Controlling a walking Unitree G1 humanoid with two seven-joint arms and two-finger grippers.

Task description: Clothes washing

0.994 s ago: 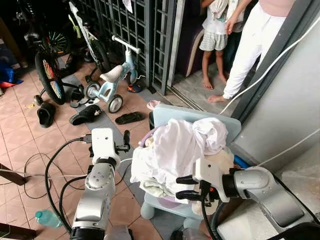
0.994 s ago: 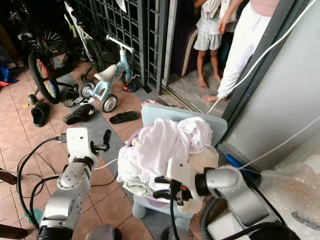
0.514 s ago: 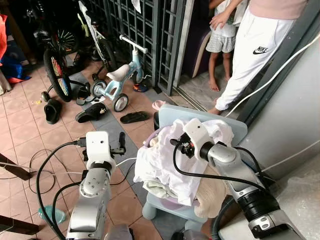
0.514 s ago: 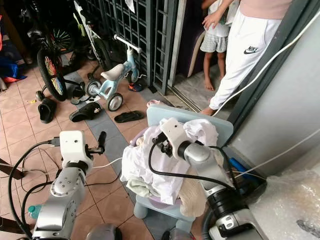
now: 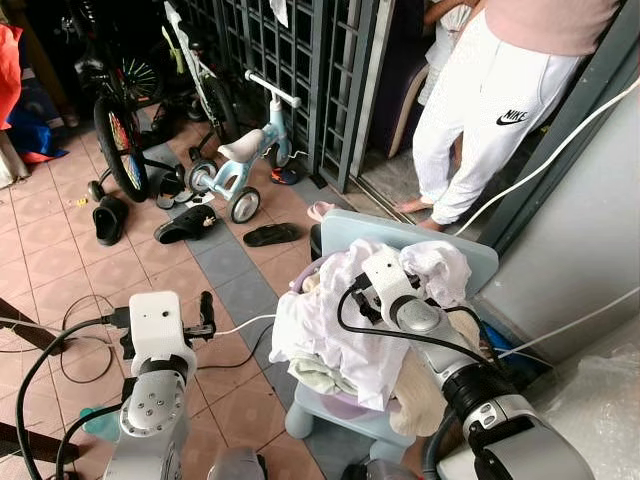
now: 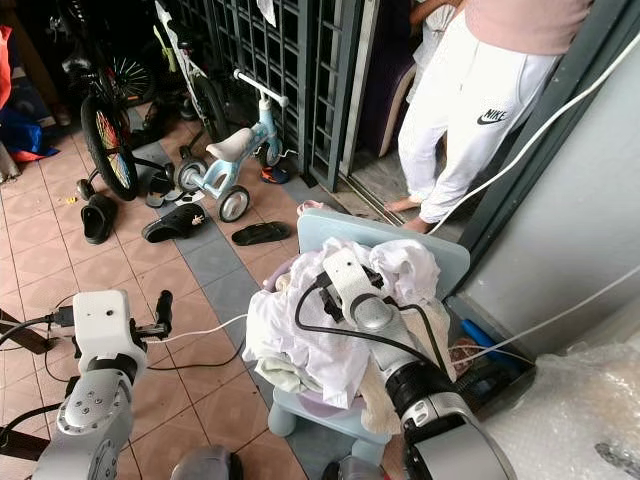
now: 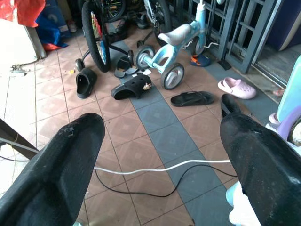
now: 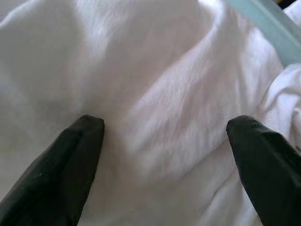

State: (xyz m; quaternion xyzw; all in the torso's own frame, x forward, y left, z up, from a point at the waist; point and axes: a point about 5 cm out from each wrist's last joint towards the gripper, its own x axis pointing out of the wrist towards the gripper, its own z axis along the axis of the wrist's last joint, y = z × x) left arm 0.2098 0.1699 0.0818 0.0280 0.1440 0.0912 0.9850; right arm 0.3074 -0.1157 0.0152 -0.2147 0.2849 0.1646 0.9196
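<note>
A heap of white clothes [image 5: 335,325] lies piled on a light-blue child's chair [image 5: 470,262]. My right gripper [image 8: 164,125] is open on top of the heap, with both black fingertips [image 8: 87,129] pressed into the white cloth and a fold bulging between them. From the head it shows at the crest of the pile [image 5: 352,298]. My left gripper [image 7: 162,125] is open and holds nothing. It hangs over the tiled floor to the left of the chair [image 5: 206,312].
A person in white trousers [image 5: 480,100] stands in the doorway behind the chair. A child's balance bike [image 5: 235,160], a bicycle [image 5: 115,140], sandals [image 5: 185,225] and a pink clog [image 7: 237,88] lie by the metal gate [image 5: 290,60]. Cables [image 7: 155,167] cross the floor. A grey wall [image 5: 590,220] stands at right.
My right arm swung from the front of the heap down onto its top and now presses into the cloth. The left arm moved leftward. The person stepped; the camera shifted.
</note>
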